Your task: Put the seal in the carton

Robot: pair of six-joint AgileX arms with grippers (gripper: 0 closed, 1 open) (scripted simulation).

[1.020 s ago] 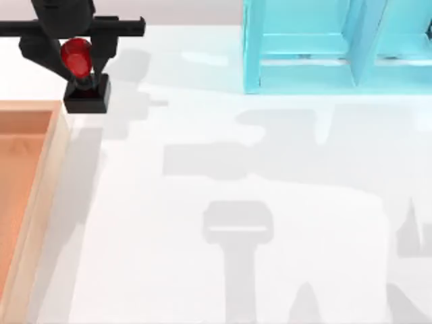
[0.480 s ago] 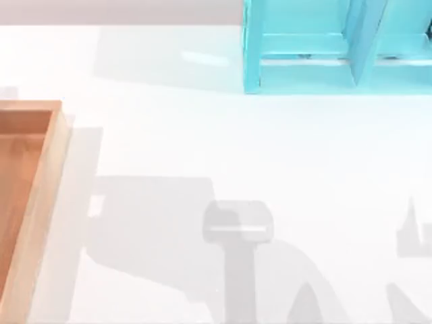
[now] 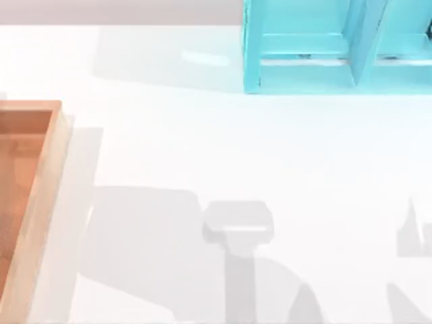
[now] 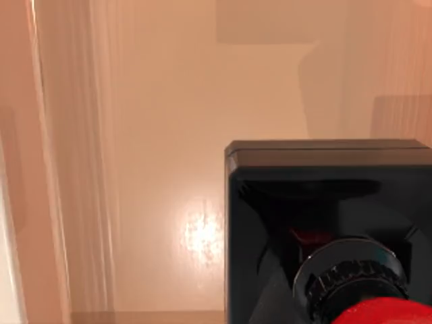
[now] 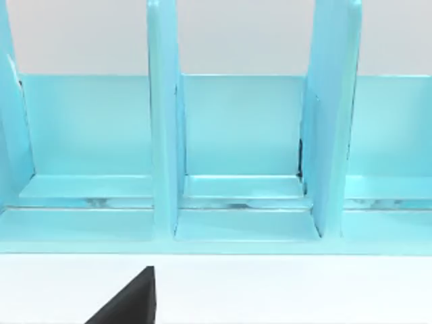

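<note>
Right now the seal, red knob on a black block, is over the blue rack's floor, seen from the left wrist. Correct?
Not quite. The left wrist view shows the seal, red knob on a black block, over the orange-brown inside of the carton, not the blue rack. The rack stands at the table's far right in the top view, and the right wrist view faces it.

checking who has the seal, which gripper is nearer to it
Left. The left wrist view looks straight down on the seal, close up over the carton floor. The right wrist view faces the blue rack at the table's far right side, with no seal there.
</note>
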